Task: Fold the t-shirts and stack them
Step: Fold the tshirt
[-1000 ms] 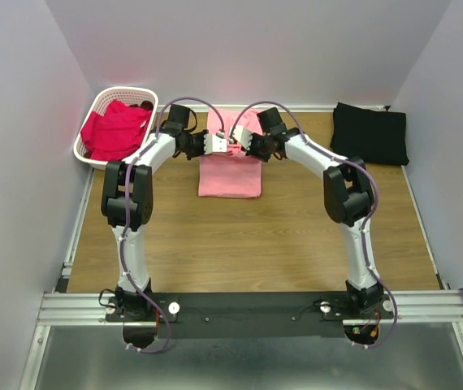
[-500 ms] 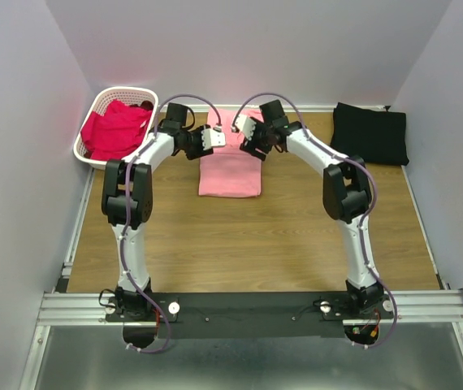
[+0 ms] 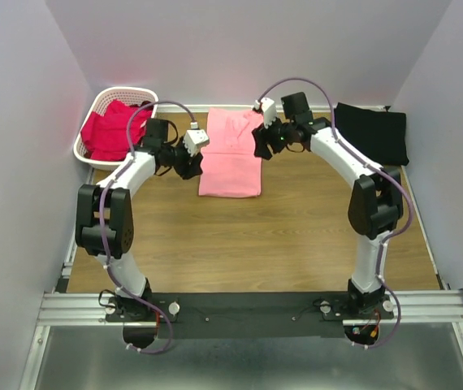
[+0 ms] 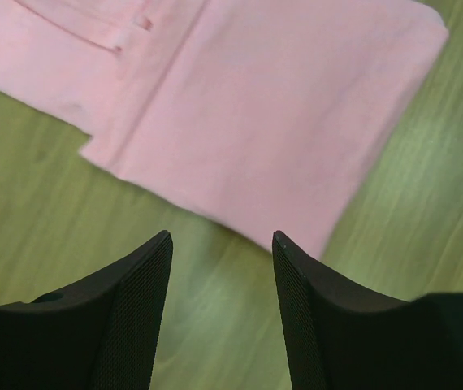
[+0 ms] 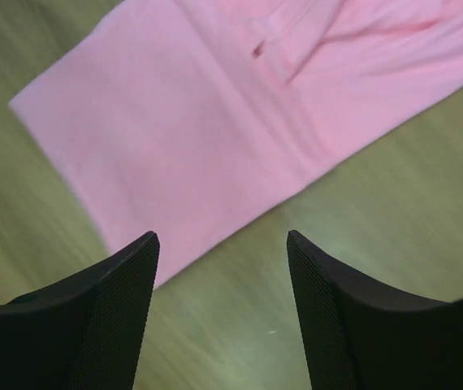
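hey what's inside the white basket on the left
A crumpled heap of red t-shirts fills the basket. How many there are, and anything beneath them, is covered.

The left arm (image 3: 134, 171) and right arm (image 3: 337, 154) are built alike: white link shells between black joint housings. A purple cable (image 3: 296, 80) runs along each arm. A white camera block (image 3: 196, 138) sits at each wrist. The left hand (image 4: 219, 240) and right hand (image 5: 221, 237) each carry two black fingers (image 4: 134, 317) with fine-gridded inner pads. Both bases bolt to a black bar (image 3: 248, 315) on an aluminium rail (image 3: 69, 307).
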Available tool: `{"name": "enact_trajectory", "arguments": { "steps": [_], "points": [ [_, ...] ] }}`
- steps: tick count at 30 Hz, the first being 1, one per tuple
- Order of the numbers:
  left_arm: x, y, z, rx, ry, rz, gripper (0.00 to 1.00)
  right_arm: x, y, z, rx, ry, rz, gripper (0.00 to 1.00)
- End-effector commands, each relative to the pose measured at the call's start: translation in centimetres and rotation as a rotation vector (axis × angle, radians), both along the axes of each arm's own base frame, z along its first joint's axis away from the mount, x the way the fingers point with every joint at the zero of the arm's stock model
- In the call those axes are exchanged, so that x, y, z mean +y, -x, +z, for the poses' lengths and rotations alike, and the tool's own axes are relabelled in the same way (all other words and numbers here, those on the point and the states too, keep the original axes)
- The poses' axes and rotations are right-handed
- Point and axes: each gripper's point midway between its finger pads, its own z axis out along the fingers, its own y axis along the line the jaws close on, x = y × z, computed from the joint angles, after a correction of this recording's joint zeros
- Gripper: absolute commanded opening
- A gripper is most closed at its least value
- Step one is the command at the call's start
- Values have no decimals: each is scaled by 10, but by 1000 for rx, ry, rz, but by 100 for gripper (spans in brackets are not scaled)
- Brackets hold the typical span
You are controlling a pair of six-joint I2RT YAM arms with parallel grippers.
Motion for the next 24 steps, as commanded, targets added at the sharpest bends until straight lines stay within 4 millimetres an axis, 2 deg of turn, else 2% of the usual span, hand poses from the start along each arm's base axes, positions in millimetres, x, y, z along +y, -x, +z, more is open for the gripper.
{"name": "enact_trajectory", "arguments": {
  "steps": [1,7,11,17,20,24],
  "points": [
    [-12,28,-31,255,147,127,60,10,57,-61,399,-89,-67,70],
    [-15,38,-57,401,199,197,60,7,80,-105,590,-101,-139,68],
    [-16,44,-73,473,219,217,58,4,93,-124,693,-116,-181,68],
    [-12,51,-94,543,225,241,55,1,106,-135,753,-127,-194,69],
    [-8,53,-99,562,236,249,54,4,113,-137,788,-145,-181,64],
    [-7,57,-98,585,269,234,49,8,118,-139,817,-169,-167,52]
  ]
}}
